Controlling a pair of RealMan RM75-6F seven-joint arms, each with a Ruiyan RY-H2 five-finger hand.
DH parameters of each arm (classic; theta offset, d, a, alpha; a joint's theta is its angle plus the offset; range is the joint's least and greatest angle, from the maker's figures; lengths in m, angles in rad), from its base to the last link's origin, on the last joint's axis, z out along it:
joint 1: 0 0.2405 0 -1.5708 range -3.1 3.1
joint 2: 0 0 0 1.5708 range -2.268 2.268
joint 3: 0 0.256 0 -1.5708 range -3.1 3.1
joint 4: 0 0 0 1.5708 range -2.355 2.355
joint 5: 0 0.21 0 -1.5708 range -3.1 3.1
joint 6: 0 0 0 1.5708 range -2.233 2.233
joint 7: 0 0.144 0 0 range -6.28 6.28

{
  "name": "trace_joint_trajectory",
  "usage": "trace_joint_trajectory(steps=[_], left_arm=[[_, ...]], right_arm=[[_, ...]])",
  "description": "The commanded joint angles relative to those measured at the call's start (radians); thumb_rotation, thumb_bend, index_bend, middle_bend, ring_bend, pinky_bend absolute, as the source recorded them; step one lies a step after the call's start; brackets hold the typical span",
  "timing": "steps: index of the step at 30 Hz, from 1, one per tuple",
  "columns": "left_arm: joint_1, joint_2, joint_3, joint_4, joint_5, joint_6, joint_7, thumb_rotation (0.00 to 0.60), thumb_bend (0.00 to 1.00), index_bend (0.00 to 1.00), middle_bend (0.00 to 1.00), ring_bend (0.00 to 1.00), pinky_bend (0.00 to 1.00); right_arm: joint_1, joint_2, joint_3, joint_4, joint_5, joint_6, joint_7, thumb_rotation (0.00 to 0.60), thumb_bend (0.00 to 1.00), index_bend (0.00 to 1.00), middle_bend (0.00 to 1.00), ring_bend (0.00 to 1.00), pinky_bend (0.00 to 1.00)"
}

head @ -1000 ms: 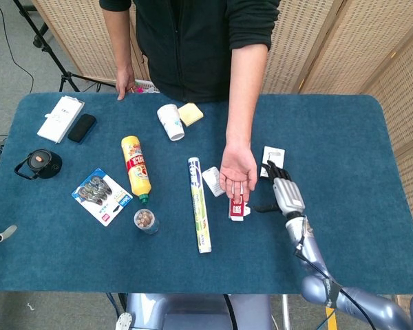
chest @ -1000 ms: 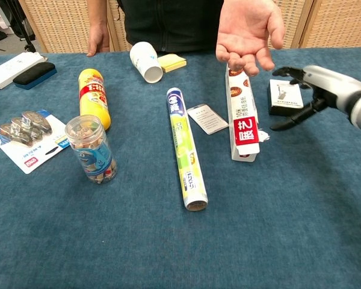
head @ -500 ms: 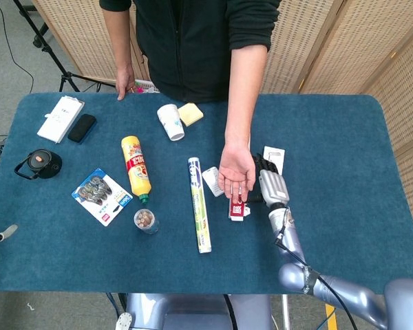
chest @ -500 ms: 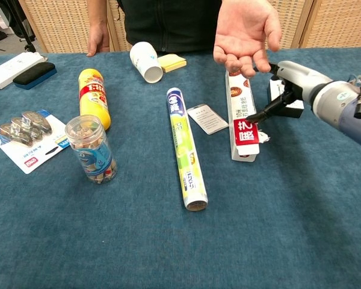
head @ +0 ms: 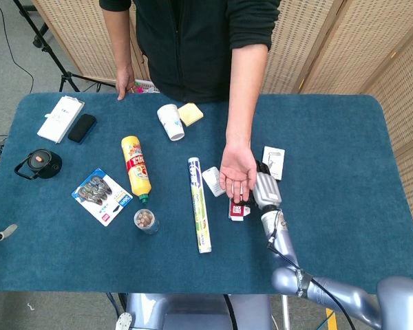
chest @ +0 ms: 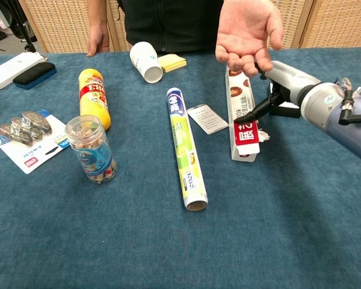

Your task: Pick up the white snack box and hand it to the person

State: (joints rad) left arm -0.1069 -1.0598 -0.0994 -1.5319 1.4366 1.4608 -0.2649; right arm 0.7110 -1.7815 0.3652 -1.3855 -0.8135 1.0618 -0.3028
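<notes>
My right hand (chest: 284,90) sits low over the blue table (head: 344,137), fingers apart and holding nothing. One dark fingertip (chest: 239,121) reaches out to the white snack box (chest: 241,118) and touches its near side, about at the red label. From the chest view the box lies flat just to the left of my hand, its long side running away from me, its open flap end nearest me. In the head view my hand (head: 264,190) is right beside the box (head: 238,208), which is partly hidden there.

The person's hand (chest: 248,33) hovers palm up just above and beyond my fingers, over the far end of the box; I cannot tell whether it touches the box.

Behind my hand, partly covered by it, lies a small black box with a white top (head: 273,161). Further left of the box are a small white card (chest: 207,118) and then a long tube (chest: 186,146) lying lengthwise. Well off to the left stand a clear jar (chest: 92,148) and a yellow bottle (chest: 94,97) on its side.

Only the tip of my left hand shows, at the far left edge of the head view.
</notes>
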Motion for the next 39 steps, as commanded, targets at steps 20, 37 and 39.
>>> trace_joint_trajectory(steps=[20, 37, 39], left_arm=[[0.001, 0.002, -0.003, -0.005, -0.008, -0.001, 0.002, 0.600, 0.00, 0.00, 0.00, 0.00, 0.02], [-0.002, -0.003, -0.001, -0.014, -0.006, -0.005, 0.027, 0.600, 0.00, 0.00, 0.00, 0.00, 0.02], [-0.002, -0.003, -0.002, -0.014, -0.007, -0.003, 0.025, 0.600, 0.00, 0.00, 0.00, 0.00, 0.02]], right_arm=[[0.005, -0.031, -0.084, 0.018, 0.119, 0.115, -0.355, 0.600, 0.00, 0.00, 0.00, 0.00, 0.00], [-0.011, -0.016, -0.001, 0.182, 0.169, 0.010, -0.212, 0.600, 0.00, 0.00, 0.00, 0.00, 0.00], [-0.007, -0.018, 0.002, 0.199, 0.175, -0.001, -0.212, 0.600, 0.00, 0.00, 0.00, 0.00, 0.00]])
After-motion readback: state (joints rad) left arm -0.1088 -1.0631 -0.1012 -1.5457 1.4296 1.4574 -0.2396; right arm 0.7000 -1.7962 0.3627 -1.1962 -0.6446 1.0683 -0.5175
